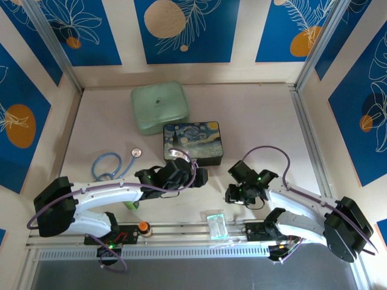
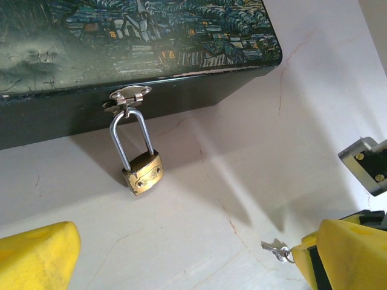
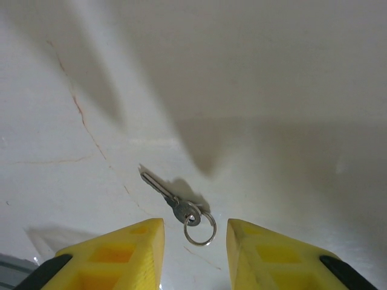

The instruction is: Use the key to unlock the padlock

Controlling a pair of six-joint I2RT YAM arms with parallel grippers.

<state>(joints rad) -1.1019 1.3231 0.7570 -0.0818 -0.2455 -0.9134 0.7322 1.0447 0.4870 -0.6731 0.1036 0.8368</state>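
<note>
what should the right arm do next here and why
Probably lower the right gripper and close on the key: it lies flat on the table, its ringed head between the open jaws, ungrasped, while the padlock hangs shut on the box clasp.

The box [image 1: 195, 143] stands in the middle of the counter [image 1: 260, 121]. A case [image 1: 159, 107] lies behind it to the far left, just beside its corner. The padlock [image 2: 143, 172] hangs from the clasp [image 2: 128, 96] on the near side of the box, with its body down on the counter. The key [image 3: 172, 198] lies on the counter right of the padlock, its ring between the fingers of the right pincer [image 3: 195, 232]. A tube [image 1: 107, 164] and a disc [image 1: 136, 153] lie left of the box.
</note>
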